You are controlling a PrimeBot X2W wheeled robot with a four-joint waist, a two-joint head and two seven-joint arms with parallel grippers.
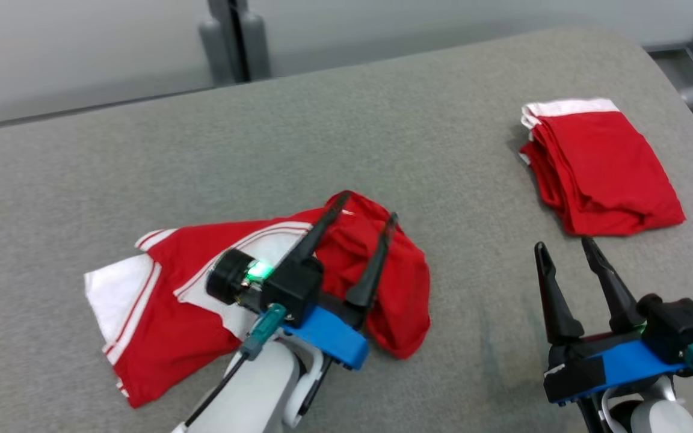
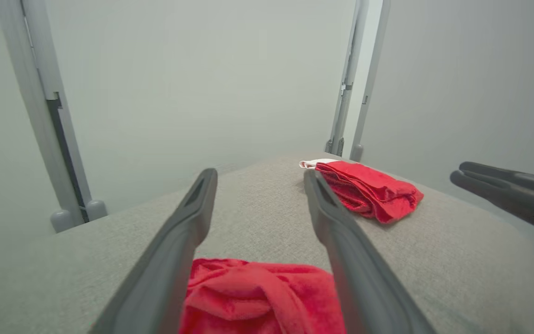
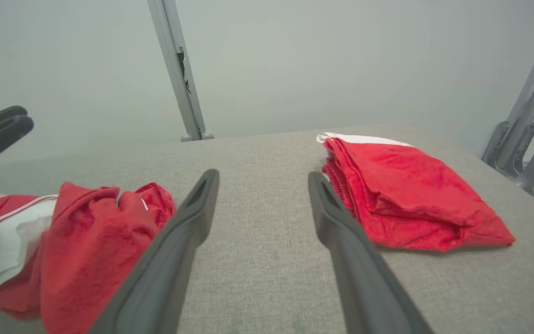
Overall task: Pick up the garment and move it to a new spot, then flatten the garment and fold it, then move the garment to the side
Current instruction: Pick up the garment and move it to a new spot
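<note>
- Progress: early, by the look of it. The crumpled garment point(image 1: 160, 313), red with white panels and piping, lies in a loose heap on the grey tabletop point(image 1: 382, 132) directly beneath the left jaws. It is neither flattened nor folded.
- Left jaws: spread wide and empty, with the fingers point(image 1: 322, 228) poised above the bunched red end of the heap. In the left wrist view the crumpled garment point(image 2: 257, 297) shows below and between them.
- Right jaws: spread wide over bare tabletop, holding nothing. The crumpled garment point(image 3: 86, 241) lies to their left, apart from them.
- Folded red garment point(image 1: 599, 168): it has a white band along its far edge and lies just beyond the tips of the right jaws, a little to their right. It is probably a separate piece already set aside, not the one in hand.
- Remaining, as judged: spreading the heap flat, folding it, and shifting it to the side. Whether the first move to a new spot is complete cannot be read from the scene.
- Hidden or unclear:
  - The left arm covers the middle of the heap in the head view.
  - The left wrist view cuts the heap off at its bottom edge.

  - Whether the garment is shorts or a jersey is uncertain.
</note>
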